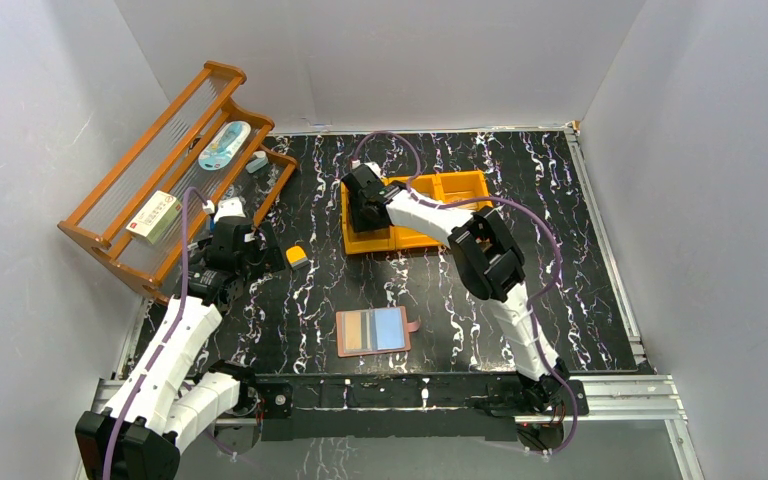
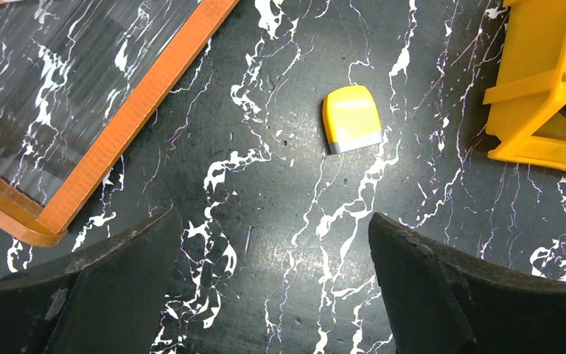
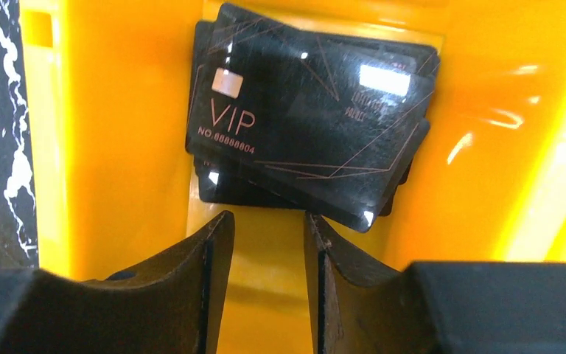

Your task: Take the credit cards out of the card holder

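1. Black cards [image 3: 309, 147] lie in a loose, fanned stack on the floor of the tray's [image 3: 103, 147] left compartment; the top one reads VIP.
2. Right gripper [image 3: 267, 217] hangs over the same compartment, fingertips just short of the stack. Its jaws stand a narrow gap apart with nothing between them.
3. Holder [image 1: 373, 331] lies open and flat on the table [image 1: 560, 260], close to the near edge between the two arm bases, well apart from the tray.
4. Tan and brown cards [image 1: 357, 331] sit overlapped in the holder's left half; its right half shows pale blue lining.
5. Left gripper [image 2: 271, 217] hovers over the table on the left, jaws spread wide and holding nothing.
6. Block [image 2: 351, 118], yellow with a grey end, rests on the table beyond the left gripper, between the rack [image 2: 133, 110] and the tray's corner, touching neither.
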